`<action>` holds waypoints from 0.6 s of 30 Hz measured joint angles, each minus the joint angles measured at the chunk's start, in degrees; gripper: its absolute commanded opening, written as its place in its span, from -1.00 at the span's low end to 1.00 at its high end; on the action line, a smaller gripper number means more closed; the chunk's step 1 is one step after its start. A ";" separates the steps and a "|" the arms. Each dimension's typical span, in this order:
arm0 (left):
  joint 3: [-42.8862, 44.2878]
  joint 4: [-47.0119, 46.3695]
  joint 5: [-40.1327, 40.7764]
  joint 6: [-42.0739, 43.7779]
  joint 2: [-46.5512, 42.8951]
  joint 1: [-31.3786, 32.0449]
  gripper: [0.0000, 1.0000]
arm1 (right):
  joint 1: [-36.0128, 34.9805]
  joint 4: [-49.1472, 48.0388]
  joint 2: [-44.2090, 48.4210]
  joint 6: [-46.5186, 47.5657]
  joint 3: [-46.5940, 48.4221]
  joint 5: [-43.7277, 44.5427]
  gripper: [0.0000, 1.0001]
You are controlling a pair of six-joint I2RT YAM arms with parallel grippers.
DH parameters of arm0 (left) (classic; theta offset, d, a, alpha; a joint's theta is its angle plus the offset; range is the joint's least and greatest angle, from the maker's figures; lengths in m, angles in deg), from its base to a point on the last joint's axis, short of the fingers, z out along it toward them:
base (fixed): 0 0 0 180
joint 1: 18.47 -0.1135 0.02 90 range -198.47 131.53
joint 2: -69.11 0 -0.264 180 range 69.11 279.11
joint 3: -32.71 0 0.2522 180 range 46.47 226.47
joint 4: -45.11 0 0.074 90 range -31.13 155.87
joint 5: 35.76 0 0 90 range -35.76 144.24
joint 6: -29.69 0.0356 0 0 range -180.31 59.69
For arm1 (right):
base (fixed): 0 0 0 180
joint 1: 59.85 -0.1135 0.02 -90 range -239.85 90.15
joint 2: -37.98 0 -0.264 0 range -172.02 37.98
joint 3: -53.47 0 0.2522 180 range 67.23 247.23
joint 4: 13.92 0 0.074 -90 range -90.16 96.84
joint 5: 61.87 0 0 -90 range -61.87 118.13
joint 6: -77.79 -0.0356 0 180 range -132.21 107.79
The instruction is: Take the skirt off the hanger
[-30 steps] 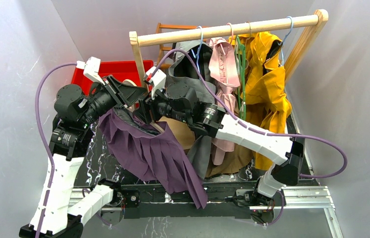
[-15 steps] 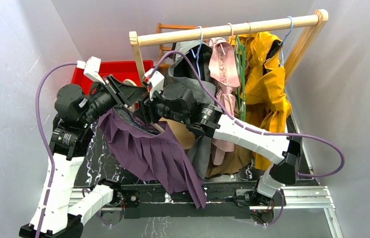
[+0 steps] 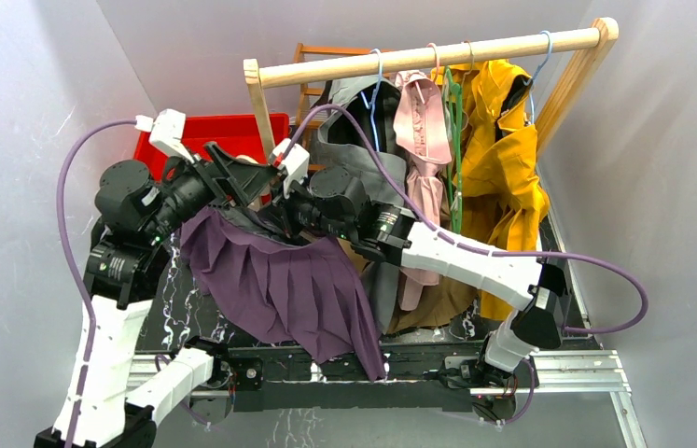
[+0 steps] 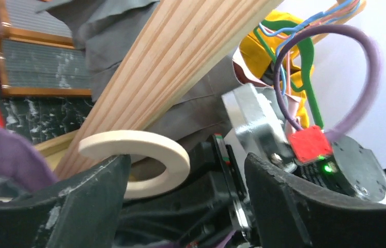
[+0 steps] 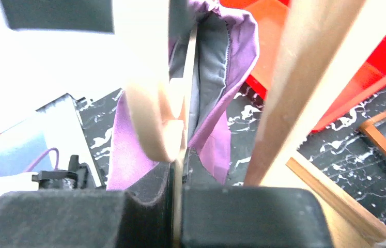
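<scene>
The rack fills the back of the surface, its rail carrying grey, pink and yellow garments. The skirt is off the rail. It hangs in the air between the two arms, left of the rack's near post and in front of the red bin, draped from a wooden hanger.

The right tool is clamped together on the hanger's thin wooden edge, just below the hook. The left tool stands apart, with the hook's pale ring between its fingers but not gripped.

The skirt looks light, soft and pleated. It should sag and fold wherever it is unsupported, and probably slide easily over smooth wood. The waistband is the firmest part and seems the best place to take hold, near one end where it meets the hanger. A pinch on the loose pleats would likely only bunch the cloth. How the waistband is fastened to the hanger cannot be told.

In the top view the waistband, the skirt's long axis, runs across from left to right along the hanger, dipping a little at the right. The pleats fall away from it toward the arm bases, and the hem's lowest corner points near and right.
</scene>
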 measured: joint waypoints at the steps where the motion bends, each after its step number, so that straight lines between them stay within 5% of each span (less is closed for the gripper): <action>1: 0.90 1.92 1.07 1.05 -0.44 0.04 0.73 | 0.26 -0.33 0.24 0.44 -1.01 0.11 -1.00; 6: 5.44 13.64 10.29 5.97 -4.66 0.07 0.79 | 1.64 -0.42 0.63 3.02 -2.93 0.15 -1.00; 10: 9.18 22.88 19.93 8.81 -6.67 0.09 0.65 | 2.05 -0.50 1.09 4.55 -3.21 -0.35 -1.00; 18: 11.17 29.46 29.29 13.51 5.18 0.09 0.47 | 2.05 -0.66 3.19 6.36 -4.09 -3.17 -1.00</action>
